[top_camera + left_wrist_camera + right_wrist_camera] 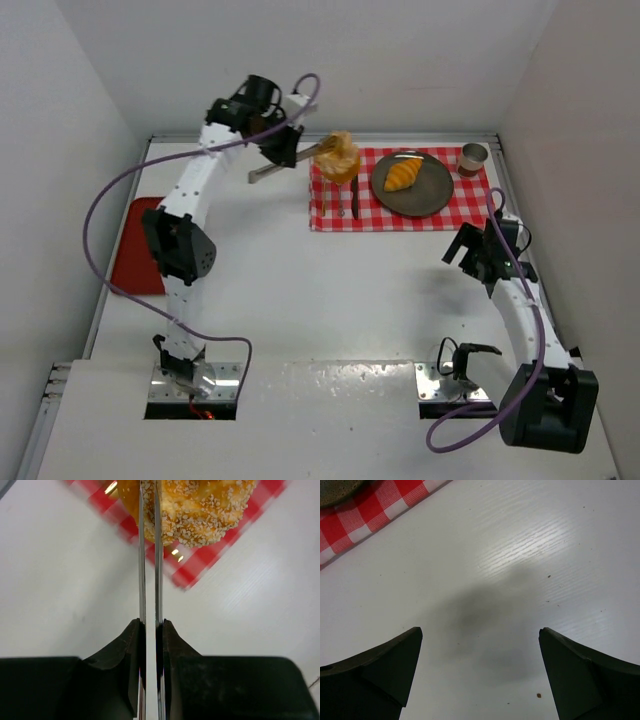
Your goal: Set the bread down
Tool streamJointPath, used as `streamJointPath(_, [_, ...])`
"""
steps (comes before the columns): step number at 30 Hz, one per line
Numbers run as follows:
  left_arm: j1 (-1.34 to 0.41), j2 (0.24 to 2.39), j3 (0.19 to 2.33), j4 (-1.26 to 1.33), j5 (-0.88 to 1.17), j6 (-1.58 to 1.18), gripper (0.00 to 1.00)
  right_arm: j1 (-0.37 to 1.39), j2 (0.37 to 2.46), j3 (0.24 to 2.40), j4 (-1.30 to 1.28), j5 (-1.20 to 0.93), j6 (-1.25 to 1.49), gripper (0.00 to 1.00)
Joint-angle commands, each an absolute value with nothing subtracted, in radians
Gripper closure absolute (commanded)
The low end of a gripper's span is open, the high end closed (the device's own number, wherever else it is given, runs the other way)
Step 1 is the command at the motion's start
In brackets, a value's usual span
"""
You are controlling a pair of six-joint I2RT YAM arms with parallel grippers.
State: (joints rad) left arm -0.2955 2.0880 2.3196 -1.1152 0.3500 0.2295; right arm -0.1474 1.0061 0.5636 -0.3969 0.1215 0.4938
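bun [200, 510]: at the checked cloth's [400, 215] left edge, against the tongs' [148, 580] tips
croissant [402, 175]: on the plate [432, 195]
left gripper [150, 630]: clamped on the tongs
right gripper [480, 630]: wide open, empty
handling: probably light, soft, crumbly; pinch sides gently
in the way: cutlery [354, 202] below the bun, cup [473, 158] at the cloth's far right corner

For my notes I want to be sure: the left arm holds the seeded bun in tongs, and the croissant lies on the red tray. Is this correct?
Not quite. The croissant lies on the dark plate on the checked cloth, not on the red tray. The top external view shows it. The rest stands.
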Motion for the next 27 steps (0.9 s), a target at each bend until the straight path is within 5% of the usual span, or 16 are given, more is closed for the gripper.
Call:
streamJointPath(1, [-0.427,2.072,2.321,-0.904,0.403,0.181,0.98,-0.15,0.971,0.555,-0.429,0.123,0.495,0.0])
streamJointPath(8, [-0.586,2.261,2.374,-0.565,0.495,0.005,0.98,-0.15,0.924,0.54,-0.483,0.081,0.5,0.01])
streamJointPath(22, [-0.663,2.453,2.418,-0.442,0.374,-0.015,0.98,-0.149,0.925,0.595,-0.56,0.12,0.403,0.01])
streamJointPath(24, [-0.672,2.453,2.392,-0.442,0.383,-0.015,0.93,-0.15,0.93,0.601,-0.563,0.118,0.388,0.01])
streamJointPath(27, [-0.672,2.462,2.379,-0.442,0.383,-0.015,0.71,-0.15,0.933,0.597,-0.566,0.127,0.379,0.0])
